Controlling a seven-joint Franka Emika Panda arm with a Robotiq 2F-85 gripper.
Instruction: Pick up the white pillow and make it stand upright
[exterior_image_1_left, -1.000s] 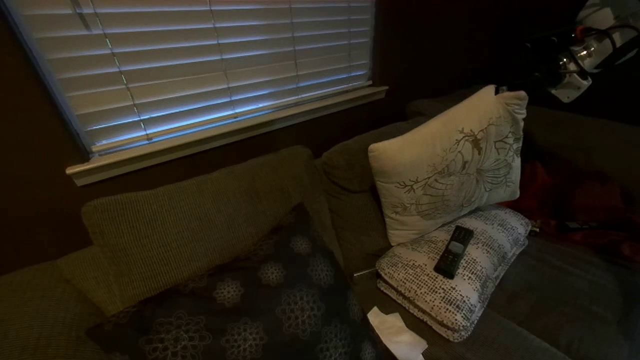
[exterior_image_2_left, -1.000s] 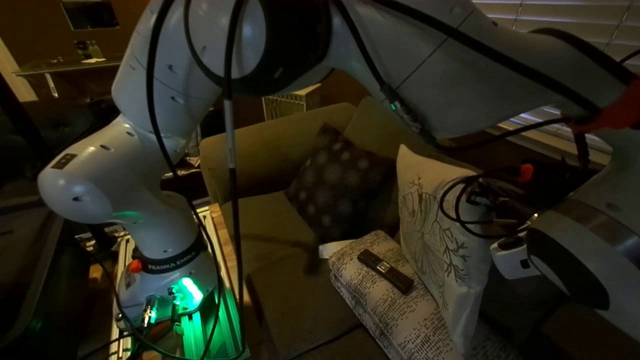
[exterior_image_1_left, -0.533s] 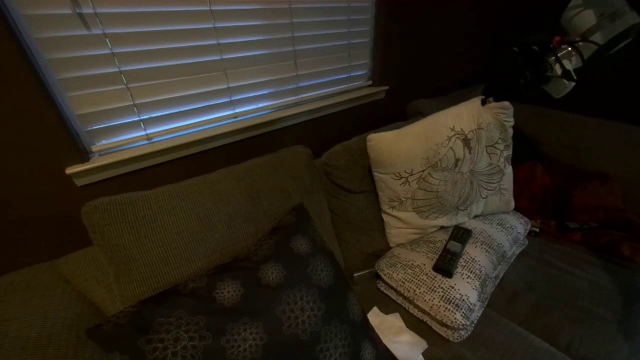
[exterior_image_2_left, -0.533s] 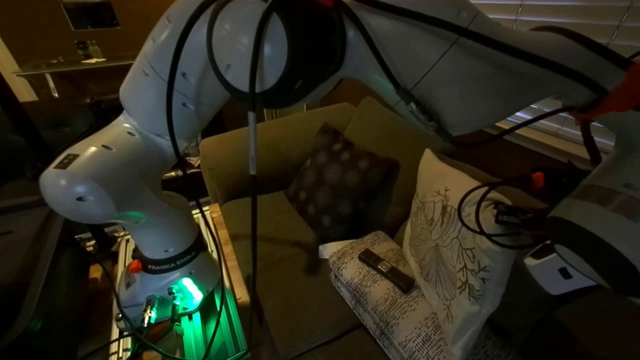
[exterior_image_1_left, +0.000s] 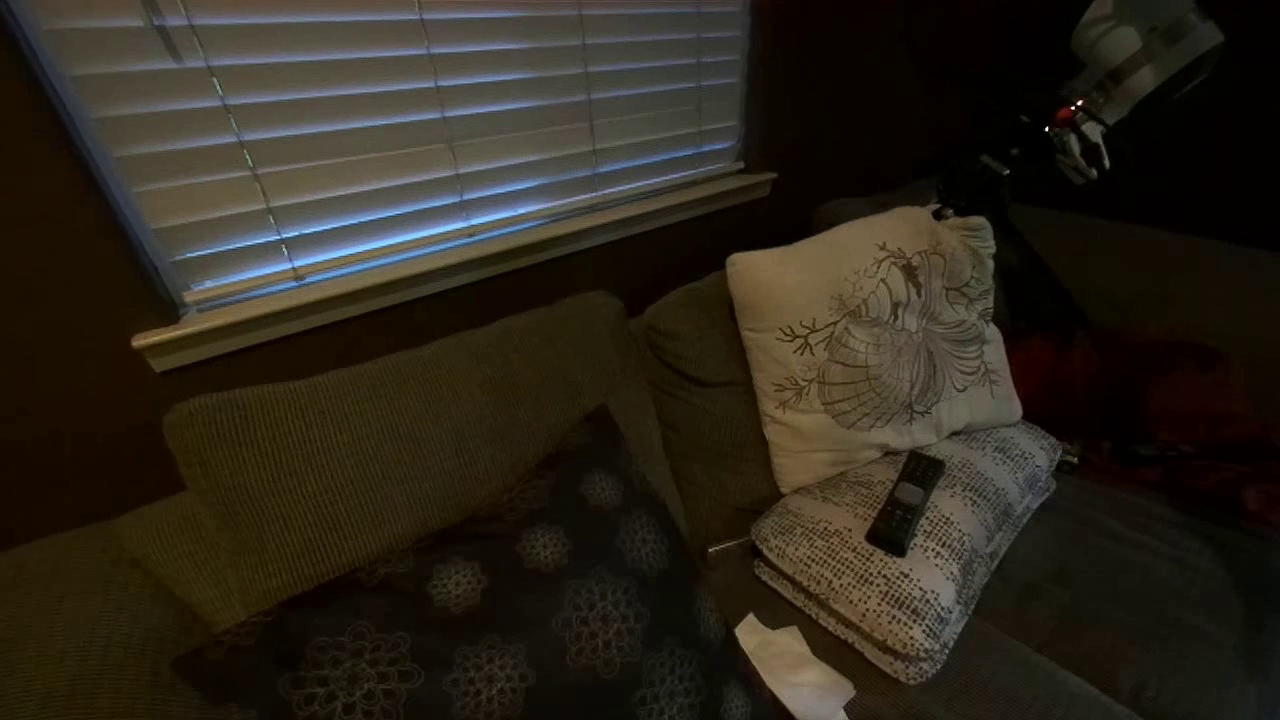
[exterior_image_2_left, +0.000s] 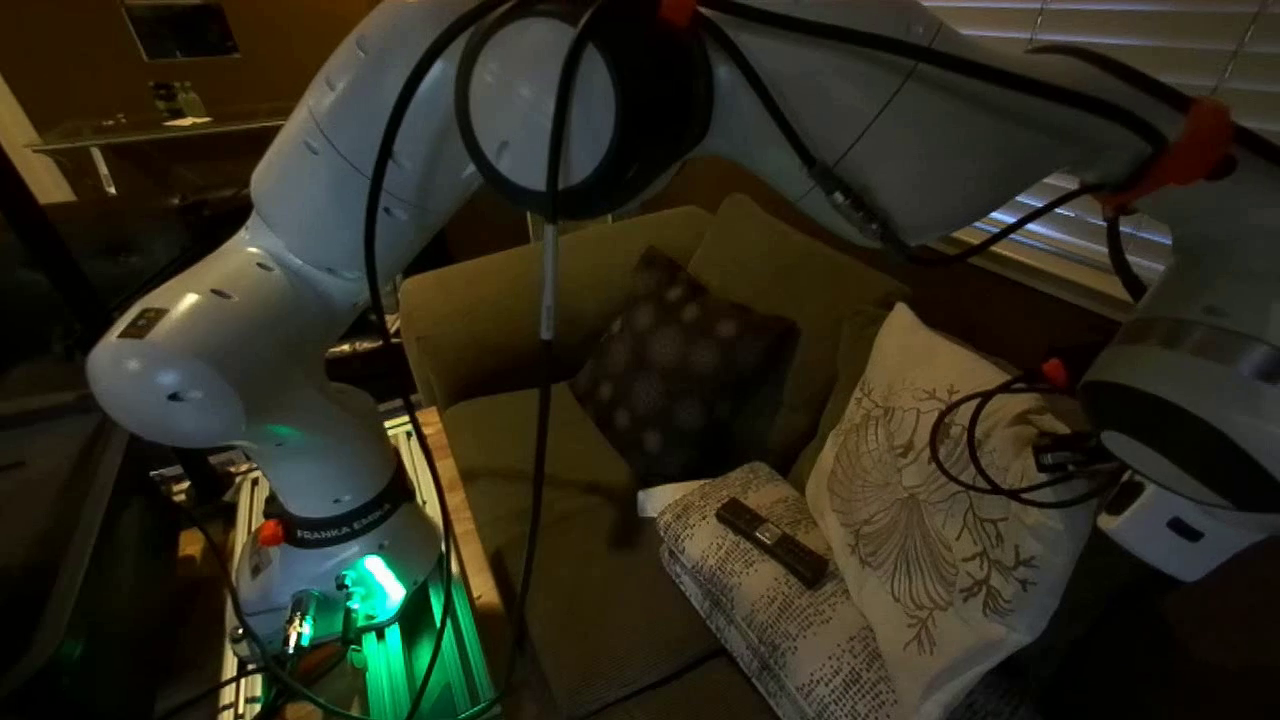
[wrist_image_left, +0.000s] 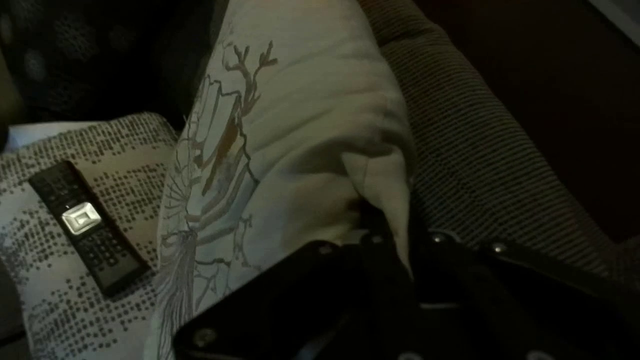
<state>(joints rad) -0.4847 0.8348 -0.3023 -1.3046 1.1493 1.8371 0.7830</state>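
Note:
The white pillow (exterior_image_1_left: 880, 340) stands on edge with its shell-and-coral line drawing facing out, leaning back toward the sofa backrest in both exterior views (exterior_image_2_left: 930, 510). Its lower edge touches the speckled cushion. My gripper (exterior_image_1_left: 945, 212) is at the pillow's upper edge. In the wrist view my gripper (wrist_image_left: 397, 225) is shut on a pinched fold of the white pillow (wrist_image_left: 310, 115), with cloth running between the dark fingers. The fingertips themselves are dark and partly hidden by the cloth.
A speckled cushion (exterior_image_1_left: 850, 530) lies in front of the pillow, with a black remote (exterior_image_1_left: 905, 505) on it. A dark flowered pillow (exterior_image_1_left: 480, 620) leans on the sofa (exterior_image_1_left: 400, 450). A white paper (exterior_image_1_left: 795, 670) lies nearby. The window sill (exterior_image_1_left: 460, 270) is behind.
The pillow's gripped upper edge has moved down and back toward the backrest along with my gripper. Its patterned face now shows more fully. The remote and speckled cushion have hardly moved.

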